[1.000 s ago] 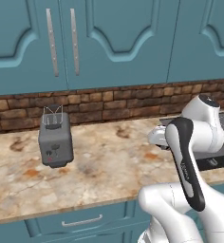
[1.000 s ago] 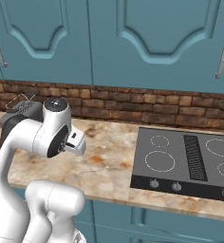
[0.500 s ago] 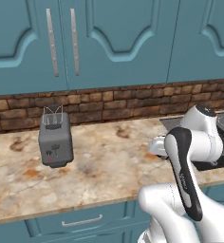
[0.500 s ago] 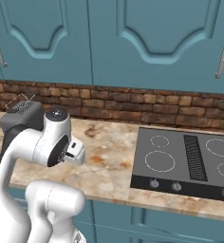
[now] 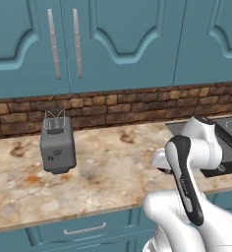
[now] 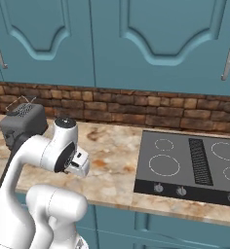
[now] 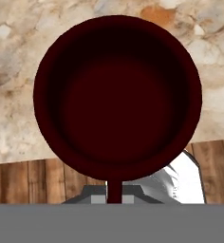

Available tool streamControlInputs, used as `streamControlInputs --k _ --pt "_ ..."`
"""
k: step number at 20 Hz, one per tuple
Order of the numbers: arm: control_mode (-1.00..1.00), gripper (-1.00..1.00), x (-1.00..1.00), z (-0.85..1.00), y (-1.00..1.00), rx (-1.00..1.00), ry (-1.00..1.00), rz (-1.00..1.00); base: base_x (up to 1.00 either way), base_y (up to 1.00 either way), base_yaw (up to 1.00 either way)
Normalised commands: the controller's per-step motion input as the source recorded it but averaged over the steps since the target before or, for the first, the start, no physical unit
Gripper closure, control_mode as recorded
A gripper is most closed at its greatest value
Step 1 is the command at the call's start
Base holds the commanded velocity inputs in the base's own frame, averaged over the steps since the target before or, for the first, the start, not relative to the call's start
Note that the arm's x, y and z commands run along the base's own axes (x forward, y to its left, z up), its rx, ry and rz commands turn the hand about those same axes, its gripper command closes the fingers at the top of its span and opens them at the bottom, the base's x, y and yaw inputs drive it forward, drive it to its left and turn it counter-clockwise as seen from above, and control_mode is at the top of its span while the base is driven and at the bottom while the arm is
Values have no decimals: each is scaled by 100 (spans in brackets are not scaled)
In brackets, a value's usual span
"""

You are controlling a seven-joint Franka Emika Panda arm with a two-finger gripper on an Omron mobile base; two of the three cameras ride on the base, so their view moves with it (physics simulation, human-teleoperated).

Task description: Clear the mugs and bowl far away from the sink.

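Clenched on the thin handle of one dark maroon mug, my gripper hangs above the marble counter's near edge, lower than a second ago, with one grey toaster far left and one black stovetop right.

Toaster on counter left; stovetop right; arm between; mug above counter edge.
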Motion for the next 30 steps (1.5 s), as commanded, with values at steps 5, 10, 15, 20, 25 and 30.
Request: streamControlInputs --k 5,10,15,20,25,30 --pt "-100 100 18 -23 0 -6 3 0 0 0 0" --pt "-100 100 17 -21 0 -6 -7 0 0 0 0" --pt "-100 100 31 -16 0 -1 -1 0 0 0 0" --pt "-100 100 51 -8 0 0 2 0 0 0 0" --pt "-100 100 53 -10 0 0 0 0 0 0 0" --pt "-100 100 51 -23 0 -3 0 0 0 0 0"
